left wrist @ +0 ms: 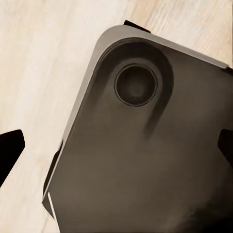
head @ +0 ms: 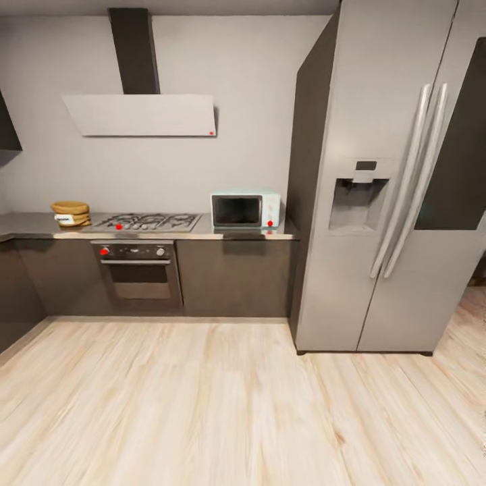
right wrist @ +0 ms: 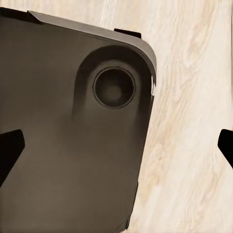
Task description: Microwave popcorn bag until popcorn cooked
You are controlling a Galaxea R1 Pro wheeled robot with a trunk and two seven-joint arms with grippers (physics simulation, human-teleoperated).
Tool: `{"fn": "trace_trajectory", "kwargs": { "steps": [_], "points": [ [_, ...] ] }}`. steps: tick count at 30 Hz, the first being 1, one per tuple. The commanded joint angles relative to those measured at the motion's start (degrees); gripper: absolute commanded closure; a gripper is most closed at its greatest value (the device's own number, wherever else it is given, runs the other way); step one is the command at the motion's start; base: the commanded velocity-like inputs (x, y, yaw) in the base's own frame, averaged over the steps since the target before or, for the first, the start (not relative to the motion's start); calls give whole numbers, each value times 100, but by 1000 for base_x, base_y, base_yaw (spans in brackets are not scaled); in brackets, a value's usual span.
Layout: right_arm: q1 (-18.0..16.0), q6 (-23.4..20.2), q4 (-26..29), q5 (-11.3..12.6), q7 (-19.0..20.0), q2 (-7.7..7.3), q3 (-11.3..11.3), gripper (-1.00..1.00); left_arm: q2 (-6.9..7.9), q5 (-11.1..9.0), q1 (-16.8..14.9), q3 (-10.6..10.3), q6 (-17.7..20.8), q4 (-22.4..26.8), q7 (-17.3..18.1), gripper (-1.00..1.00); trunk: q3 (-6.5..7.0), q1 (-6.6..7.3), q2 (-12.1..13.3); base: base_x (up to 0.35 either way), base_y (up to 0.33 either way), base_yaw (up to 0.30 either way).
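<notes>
Kitchen, seen across pale wood floor (head: 223, 405).

Nearest, both wrist views are looking down on a dark rounded robot base (left wrist: 145, 160) over planks; left gripper (left wrist: 119, 145) and right gripper (right wrist: 119, 145) fingertips are standing wide apart, empty. Beyond, the countertop (head: 40, 226) is carrying the popcorn bag (head: 71, 214), hob (head: 154, 221) and microwave (head: 245, 209), beside the fridge (head: 385, 182).

Countertop (head: 40, 226) looks like shiny grey steel, fridge (head: 378, 202) is brushed metal, floor (head: 202, 405) is pale matt wood plank, and the popcorn bag (head: 71, 213) looks like brown paper.
</notes>
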State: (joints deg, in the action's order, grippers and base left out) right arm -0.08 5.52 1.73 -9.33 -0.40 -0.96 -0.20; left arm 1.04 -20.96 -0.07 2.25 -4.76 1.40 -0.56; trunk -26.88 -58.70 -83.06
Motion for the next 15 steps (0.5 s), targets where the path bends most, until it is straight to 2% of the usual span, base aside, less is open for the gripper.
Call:
{"fn": "trace_trajectory", "kwargs": {
  "steps": [1, 7, 15],
  "points": [
    [-1, 10, 3, -46, -4, -1, -1, -100, 4, -5, -1, 19, 2, 1, -6, -100, -5, -3, -2, 323, 0, -150],
    [-1, -4, 2, -77, 3, -1, 54, -100, 16, -22, -1, 22, 28, 1, -6, -100, -5, -3, -2, 324, 8, -23],
    [-1, 1, 3, -78, -1, -1, 58, -100, 16, -22, -2, 22, 36, 1, -6, -100, -5, -3, -2, 325, 101, 0]
  ]
}}
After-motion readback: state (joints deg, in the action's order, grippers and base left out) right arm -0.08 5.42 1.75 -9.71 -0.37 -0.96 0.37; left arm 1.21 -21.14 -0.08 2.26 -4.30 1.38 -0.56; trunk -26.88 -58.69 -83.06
